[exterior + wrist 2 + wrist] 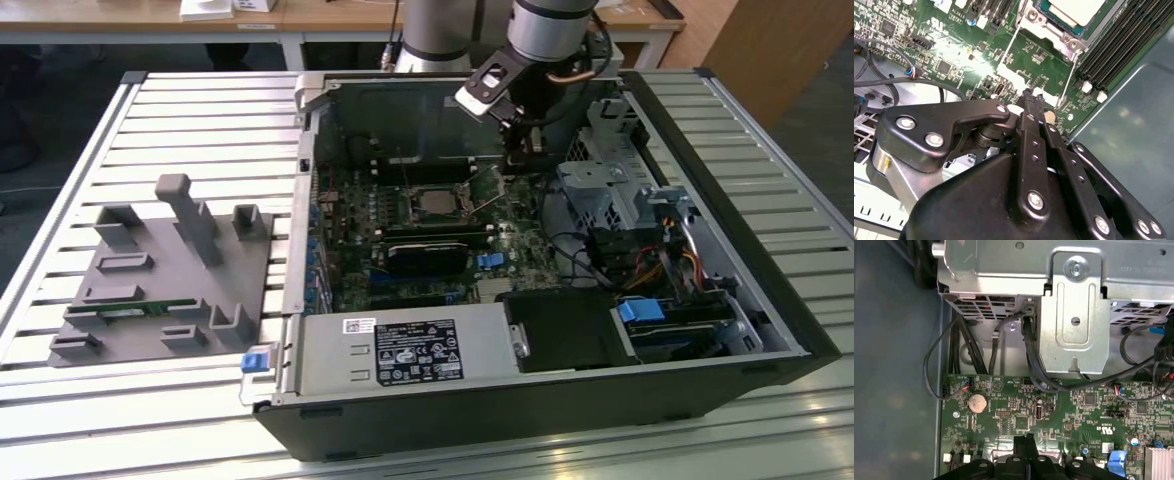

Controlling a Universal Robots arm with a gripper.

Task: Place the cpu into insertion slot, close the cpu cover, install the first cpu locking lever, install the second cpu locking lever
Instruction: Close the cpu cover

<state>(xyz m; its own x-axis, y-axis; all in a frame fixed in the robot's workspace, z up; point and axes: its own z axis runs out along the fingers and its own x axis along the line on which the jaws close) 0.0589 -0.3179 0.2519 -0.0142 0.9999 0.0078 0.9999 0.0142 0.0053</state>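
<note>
Silver cpu (1076, 9), near but apart from the closed hand (1033, 95).

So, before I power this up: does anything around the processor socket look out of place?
One thin silver wire lever beside the square silver-topped chip stands tilted up off the green board, apparently unlatched. The black tool is close by it.
</note>
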